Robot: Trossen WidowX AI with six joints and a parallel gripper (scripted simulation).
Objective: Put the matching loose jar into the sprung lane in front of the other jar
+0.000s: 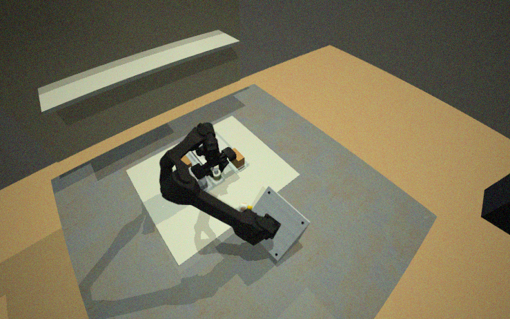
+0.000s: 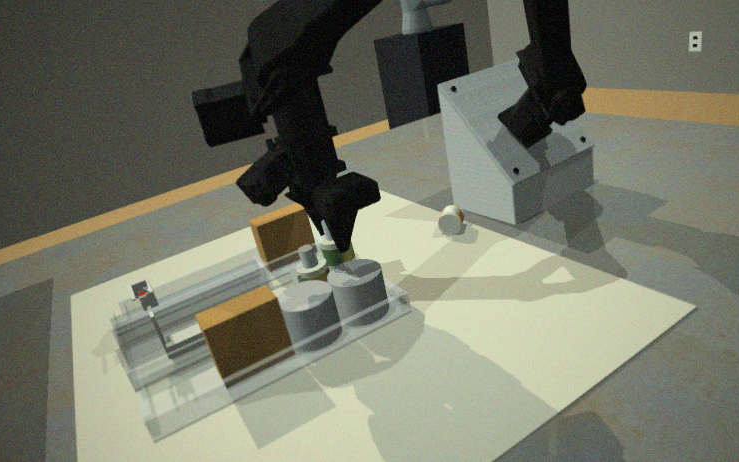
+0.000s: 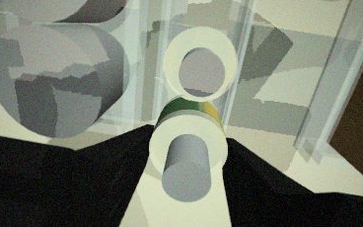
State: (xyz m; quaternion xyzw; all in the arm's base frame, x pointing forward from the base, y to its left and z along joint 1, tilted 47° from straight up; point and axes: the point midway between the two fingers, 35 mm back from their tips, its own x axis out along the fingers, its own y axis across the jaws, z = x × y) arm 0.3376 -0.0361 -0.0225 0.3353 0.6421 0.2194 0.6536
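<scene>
My gripper [image 1: 216, 169] [image 2: 333, 243] [image 3: 188, 139] is shut on a jar [image 2: 330, 255] [image 3: 159, 142] with a green and yellow band, a white shoulder and a grey cap. The jar is roughly upright at the lane's front end. The lane jar [image 2: 311, 269] [image 3: 201, 69], with a white shoulder and grey cap, stands just behind it between the clear lane walls [image 3: 242, 59]. The held jar's top is higher than the lane jar's. A small grey bracket with a red mark [image 2: 142, 293] stands farther back. The held jar's base, the front stop and the contact between the jars are hidden.
Two grey cylinders [image 2: 310, 315] [image 2: 360, 292] and an orange box [image 2: 245, 335] fill one side lane; another orange box [image 2: 284, 236] stands across the rack. A loose white-and-orange jar [image 1: 243, 206] [image 2: 451, 220] lies on its side near the grey sloped block [image 1: 290, 221] [image 2: 478, 154].
</scene>
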